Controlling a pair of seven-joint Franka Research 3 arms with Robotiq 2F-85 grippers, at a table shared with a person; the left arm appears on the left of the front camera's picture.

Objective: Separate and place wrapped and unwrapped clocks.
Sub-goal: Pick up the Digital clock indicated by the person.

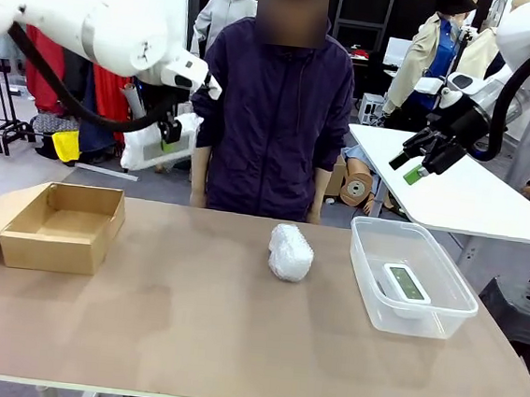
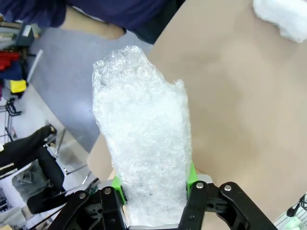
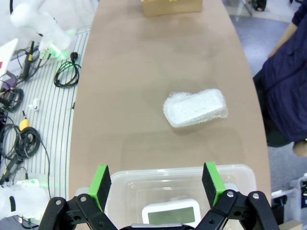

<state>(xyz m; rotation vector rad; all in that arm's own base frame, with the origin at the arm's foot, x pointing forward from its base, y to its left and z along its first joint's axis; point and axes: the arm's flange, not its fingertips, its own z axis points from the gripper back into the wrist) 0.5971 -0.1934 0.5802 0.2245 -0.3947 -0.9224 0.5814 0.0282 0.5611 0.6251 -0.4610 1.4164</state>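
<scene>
Bubble-wrapped white boxy bundle (image 2: 141, 143) pinched by left gripper (image 2: 153, 189), aloft.
Right gripper (image 3: 156, 179) spread above clear plastic tub (image 3: 120, 181) holding bare white clock (image 3: 171, 213); rounded white wrapped lump (image 3: 194, 108) lies centred on brown table (image 3: 144, 62).

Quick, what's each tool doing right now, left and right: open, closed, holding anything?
Left tool: closed on a bubble-wrapped bundle.
Right tool: open, holding nothing.
</scene>
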